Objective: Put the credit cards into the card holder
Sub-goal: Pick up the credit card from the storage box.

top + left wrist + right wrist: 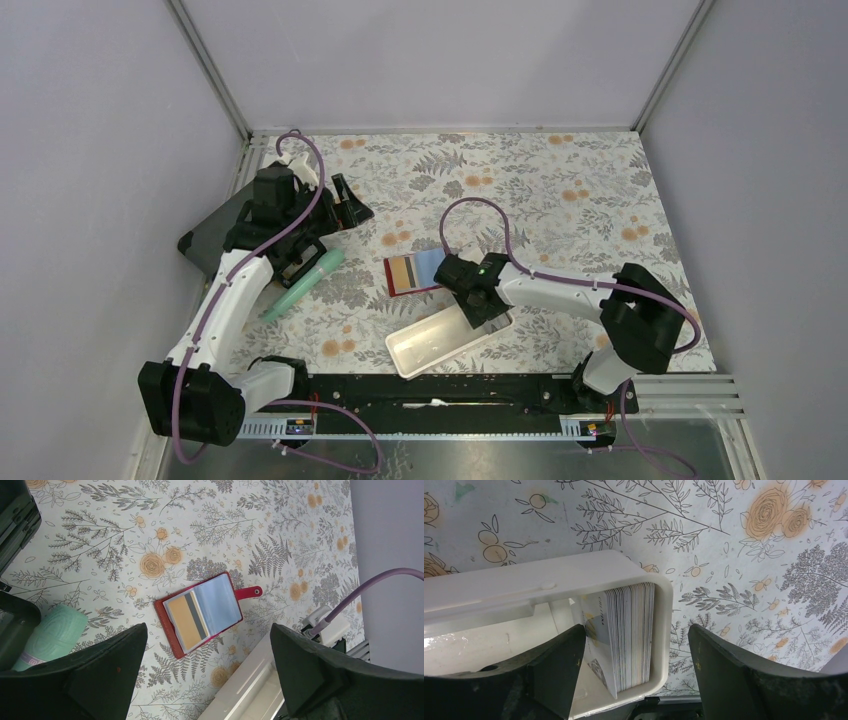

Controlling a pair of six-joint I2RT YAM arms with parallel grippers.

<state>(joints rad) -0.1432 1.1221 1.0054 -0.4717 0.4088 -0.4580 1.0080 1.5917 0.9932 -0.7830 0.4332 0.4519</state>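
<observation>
card holder (415, 273) is found lying open, a yellow-brown card (182, 622) sleeved inside. white tray (425, 348) is set at its 6 o'clock. right gripper (488, 310) is spread, grasping nothing, about the stacked credit cards (631, 630) at the tray's 2 o'clock end. left gripper (350, 205), released and empty, is held at the holder's 10 o'clock.

White arm links (225, 300), black joints (640, 320), purple cables (390, 573).

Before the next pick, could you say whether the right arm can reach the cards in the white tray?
Probably yes: the open right end effector hangs directly over the card stack, nothing covering it, though the end wall of the white tray beside it may crowd a finger.
</observation>
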